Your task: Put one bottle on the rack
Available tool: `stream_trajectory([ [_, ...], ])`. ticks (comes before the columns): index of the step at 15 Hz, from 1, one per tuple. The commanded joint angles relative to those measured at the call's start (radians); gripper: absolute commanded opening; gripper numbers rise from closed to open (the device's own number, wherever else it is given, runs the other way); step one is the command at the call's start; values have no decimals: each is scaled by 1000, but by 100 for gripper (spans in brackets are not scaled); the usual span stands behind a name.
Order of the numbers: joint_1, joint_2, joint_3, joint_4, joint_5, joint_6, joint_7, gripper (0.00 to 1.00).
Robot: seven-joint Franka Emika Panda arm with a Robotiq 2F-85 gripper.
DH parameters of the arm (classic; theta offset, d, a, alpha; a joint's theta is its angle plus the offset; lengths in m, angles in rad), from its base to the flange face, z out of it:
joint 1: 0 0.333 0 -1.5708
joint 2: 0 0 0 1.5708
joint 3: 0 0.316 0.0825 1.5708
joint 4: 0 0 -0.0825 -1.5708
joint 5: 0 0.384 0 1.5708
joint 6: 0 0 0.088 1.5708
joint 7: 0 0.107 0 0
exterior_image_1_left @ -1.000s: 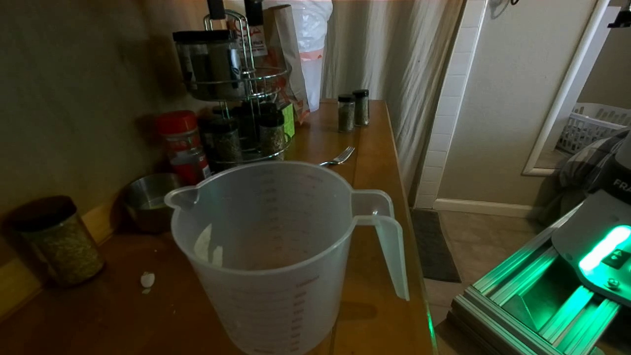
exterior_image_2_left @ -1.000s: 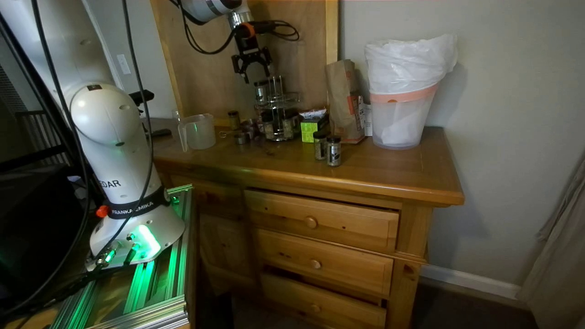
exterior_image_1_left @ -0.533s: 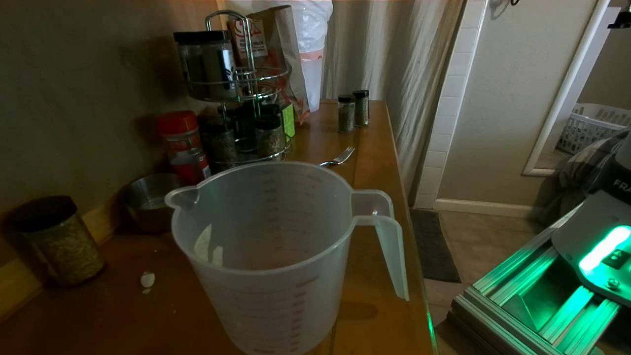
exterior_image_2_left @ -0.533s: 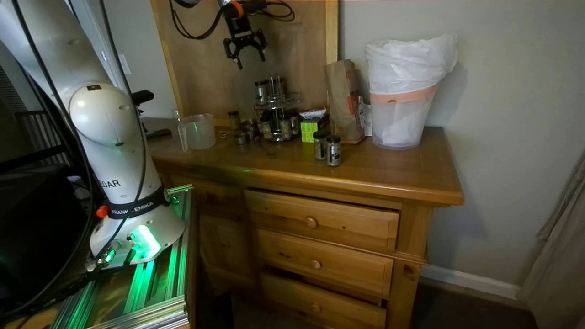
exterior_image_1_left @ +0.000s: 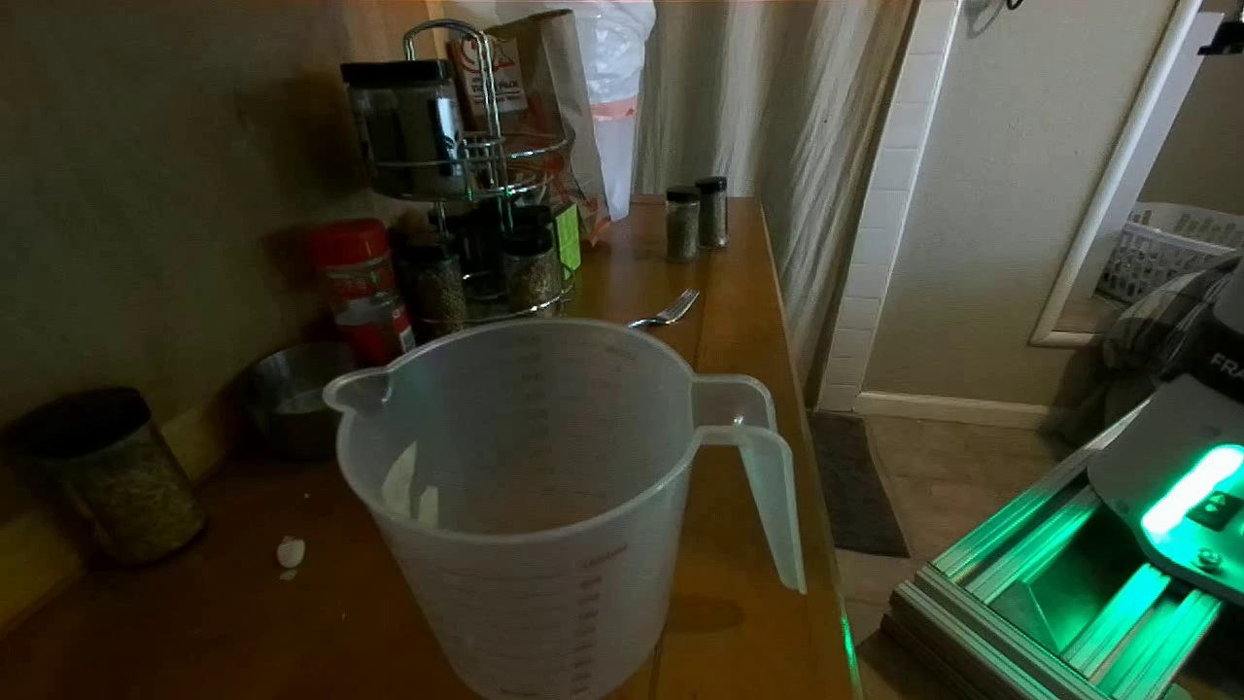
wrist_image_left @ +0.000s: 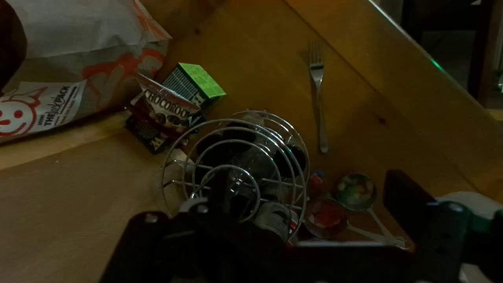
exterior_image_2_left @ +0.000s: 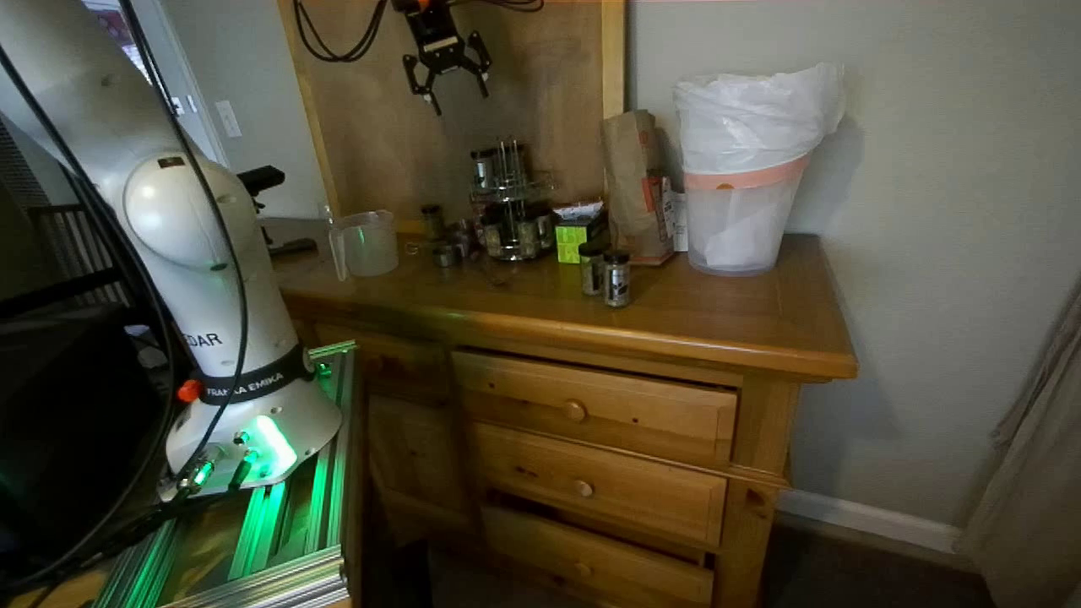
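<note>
Worktop bears the rack. Claw hangs above it, spread, nothing held. One bottle stands in the rack's upper tier: likely light, rigid, slick; glass or plastic unclear in dim light. Best hold: upper body.

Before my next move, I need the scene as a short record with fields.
gripper: open, empty, higher than the rack
rack: upright; upper jar on top tier, lower jars beneath
loose jars: two, upright, close together on the dresser
single jar: standing by the panel
jug: upright on the dresser
fork: lying on the dresser
status: upper jar is on the rack, so possibly done; intended jar unclear
</note>
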Motion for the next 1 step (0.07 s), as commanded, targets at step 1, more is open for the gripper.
stream_trajectory([
  [1, 7, 2, -6, 2, -3, -4, 4, 100],
])
